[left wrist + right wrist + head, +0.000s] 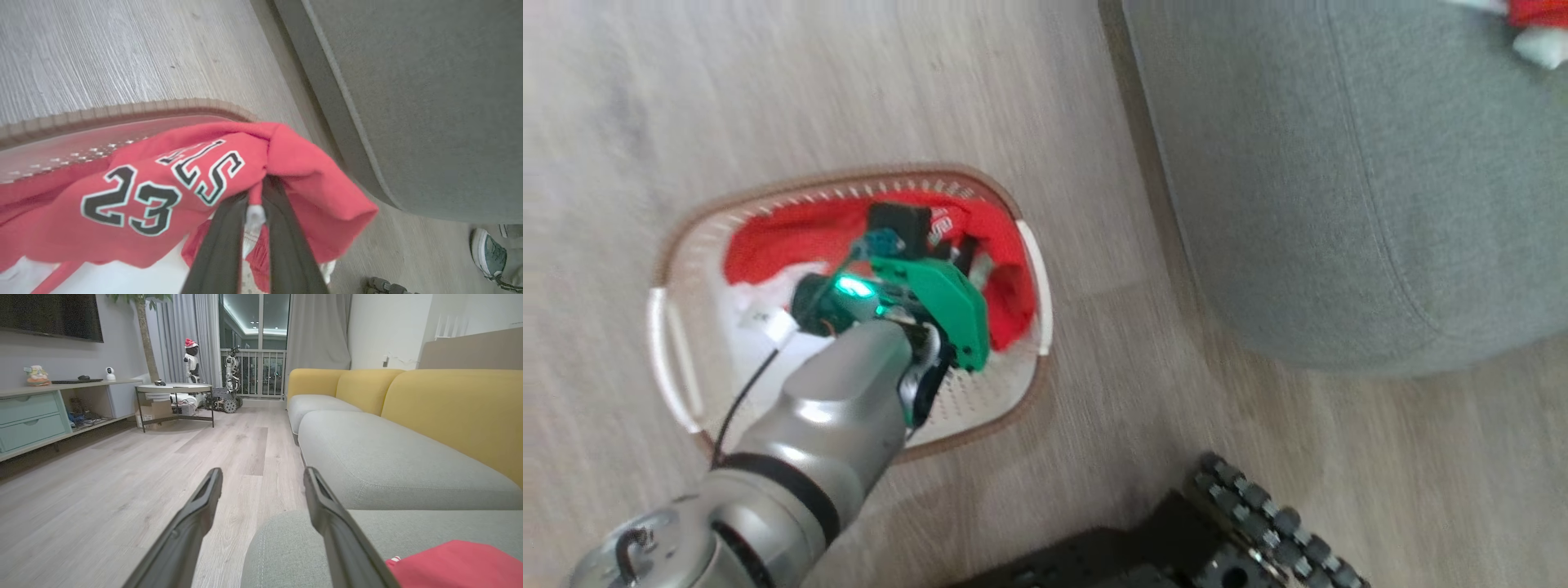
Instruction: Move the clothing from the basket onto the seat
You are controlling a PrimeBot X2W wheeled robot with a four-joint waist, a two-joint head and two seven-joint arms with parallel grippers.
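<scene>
Left claw (257,190) is down in the basket (1005,392), clamped on a fold of the red "BULLS 23" clothing (163,192). Right claw (261,475) is spread wide over the seat (1339,204) — a second red garment (457,563) lies there.

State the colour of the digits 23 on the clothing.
Black digits, outlined white, on red clothing; clearest in left wrist view.

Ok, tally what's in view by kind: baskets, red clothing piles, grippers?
Baskets: 1, the basket.
Red clothing piles: 2, the clothing in the basket, a red garment on the seat.
Grippers: 2, left gripper shut on the clothing, right gripper open.
Total: 5.
</scene>
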